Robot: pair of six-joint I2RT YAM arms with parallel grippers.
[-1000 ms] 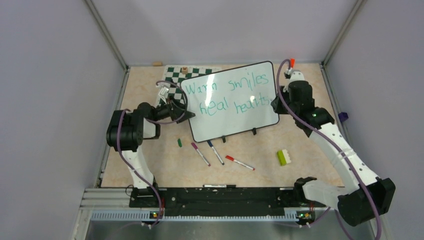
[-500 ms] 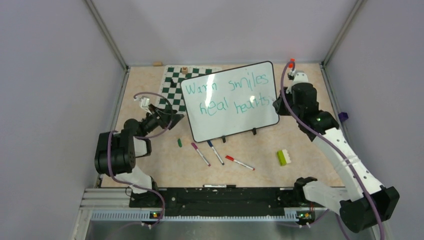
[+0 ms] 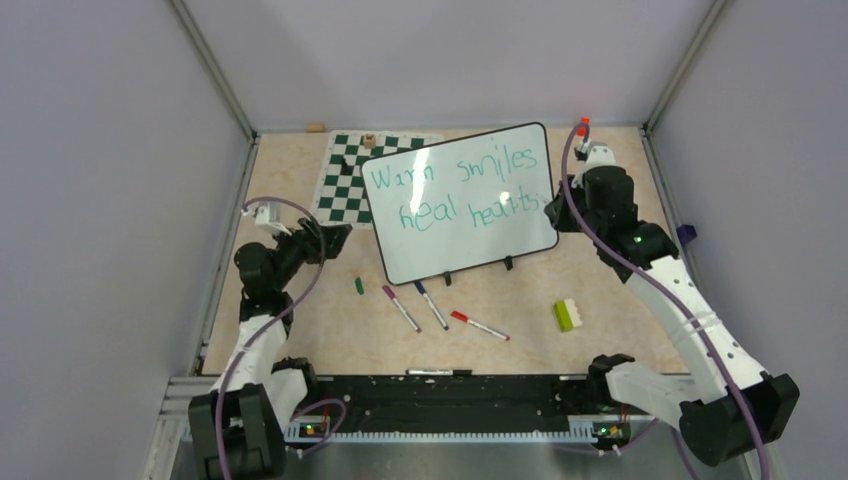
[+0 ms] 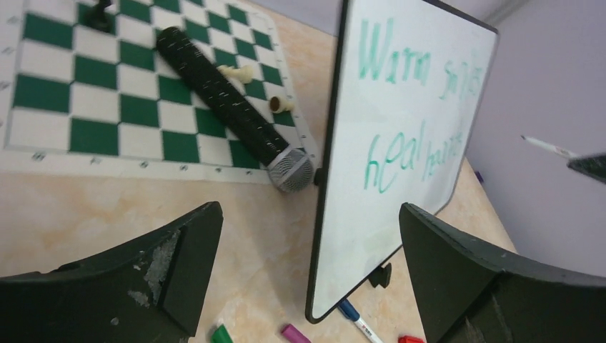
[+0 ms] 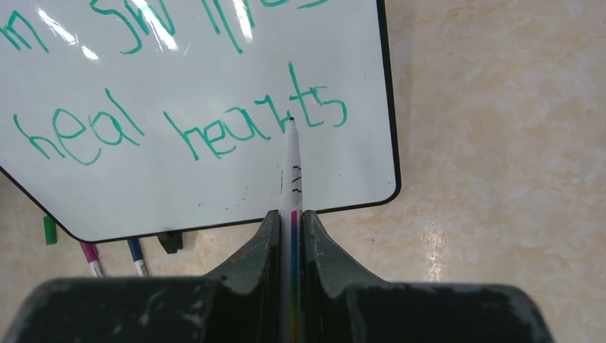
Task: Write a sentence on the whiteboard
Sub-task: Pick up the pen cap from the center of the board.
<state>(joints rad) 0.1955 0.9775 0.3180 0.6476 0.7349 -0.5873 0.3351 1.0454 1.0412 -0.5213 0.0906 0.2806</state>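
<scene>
The whiteboard point(image 3: 470, 235) stands tilted at mid-table, black clips on its near edge. The sentence point(image 3: 480, 165) reads "Warm smiles heal hearts" in teal, in two lines. My right gripper point(image 3: 553, 207) is at the board's right edge, shut on a white marker point(image 5: 291, 164). The marker's tip points at the "t" of "hearts" in the sentence point(image 5: 257, 132); I cannot tell whether it touches the whiteboard point(image 5: 214, 193). My left gripper point(image 3: 335, 237) hangs open and empty, a little left of the board's near left corner. In the left wrist view the whiteboard point(image 4: 357, 243) shows beyond the left gripper point(image 4: 309, 214).
A green-and-white chess mat point(image 3: 345, 185) lies behind the board's left side, with a black microphone point(image 4: 229, 107) and small chess pieces point(image 4: 239, 71) on it. A green cap point(image 3: 359, 285) and purple point(image 3: 400, 307), blue point(image 3: 432, 304) and red point(image 3: 479, 326) markers lie before the board. A yellow-green and white brick point(image 3: 567, 314) sits near right.
My left arm has drawn back from the board's left edge toward the left and risen a little, gripper still open. The right arm shifted slightly, then held still with the marker.
</scene>
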